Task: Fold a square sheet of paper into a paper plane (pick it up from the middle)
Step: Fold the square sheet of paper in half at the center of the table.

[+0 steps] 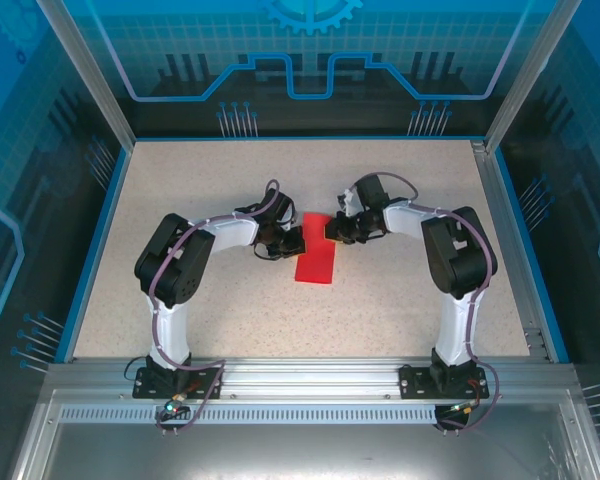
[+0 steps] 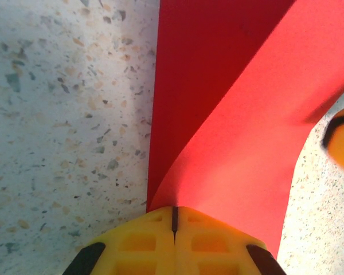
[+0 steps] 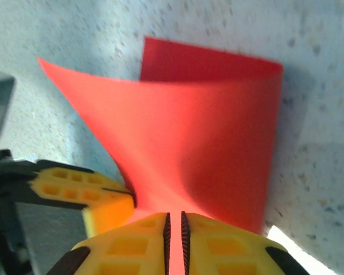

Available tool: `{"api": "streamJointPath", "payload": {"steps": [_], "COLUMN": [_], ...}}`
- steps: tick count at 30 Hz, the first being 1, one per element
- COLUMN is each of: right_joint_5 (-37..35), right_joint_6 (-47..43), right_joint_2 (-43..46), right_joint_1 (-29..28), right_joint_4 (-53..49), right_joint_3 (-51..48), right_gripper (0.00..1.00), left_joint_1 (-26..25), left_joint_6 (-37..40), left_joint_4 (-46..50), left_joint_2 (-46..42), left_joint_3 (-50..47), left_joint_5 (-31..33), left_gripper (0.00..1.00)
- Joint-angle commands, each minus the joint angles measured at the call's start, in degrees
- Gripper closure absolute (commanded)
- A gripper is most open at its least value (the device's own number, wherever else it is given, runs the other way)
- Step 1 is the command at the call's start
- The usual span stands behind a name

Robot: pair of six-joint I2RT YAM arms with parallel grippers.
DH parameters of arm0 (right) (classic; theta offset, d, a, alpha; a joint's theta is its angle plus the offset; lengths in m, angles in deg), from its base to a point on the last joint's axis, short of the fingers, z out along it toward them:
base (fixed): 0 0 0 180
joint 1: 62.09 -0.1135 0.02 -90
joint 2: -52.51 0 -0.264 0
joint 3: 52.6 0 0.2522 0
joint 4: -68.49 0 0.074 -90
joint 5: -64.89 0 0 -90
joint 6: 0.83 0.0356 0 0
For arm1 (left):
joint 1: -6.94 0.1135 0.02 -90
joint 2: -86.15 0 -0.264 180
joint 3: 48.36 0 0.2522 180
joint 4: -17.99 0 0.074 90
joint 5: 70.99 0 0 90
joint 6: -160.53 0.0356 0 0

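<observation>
Both end effectors are at the same sheet. The left end effector (image 2: 173, 211) is closed with red paper pinched between its yellow fingers. The right end effector (image 3: 175, 217) is partly open at the paper, a thin red line being visible in the slit between its fingers. The square sheet of paper (image 1: 316, 262) is seen near the middle of the desk (image 1: 210, 180) as a narrow red strip, doubled over on itself. The two end effectors are held at its opposite long sides, near the middle. The upper layer is raised into a curve while the lower layer lies flat on the desk. This is judged to be done so that the free edge can be carried over and matched to the edge beneath before a centre crease is pressed. No dart shape has yet been formed.
</observation>
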Motion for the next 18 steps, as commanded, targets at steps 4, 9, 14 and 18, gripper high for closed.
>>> {"api": "streamJointPath", "payload": {"steps": [4,9,14,18], "right_joint_5": [-0.99,-5.41,-4.38,-2.49], "right_joint_6": [-1.51,-2.89,-1.99,-1.11], "right_joint_2": [-3.90,-6.02,-6.26,-2.80], "right_joint_1": [0.48,-0.53,-0.58,0.40], "right_joint_4": [-3.45,-6.87,-7.68,-7.37], "right_joint_3": [2.29,3.80,4.95,5.60], "right_gripper": [0.84,0.84,0.84,0.84], "left_joint_1": [-0.25,-0.29,-0.24,-0.16], "left_joint_6": [1.18,1.26,1.43,1.55], "left_joint_4": [6.17,6.21,6.38,6.31], "left_joint_2": [3.03,2.95,2.86,2.72], "left_joint_3": [-3.05,-3.02,-3.10,-3.34], "left_joint_5": [2.14,2.14,2.25,2.31], "left_gripper": [1.00,1.00,1.00,1.00]}}
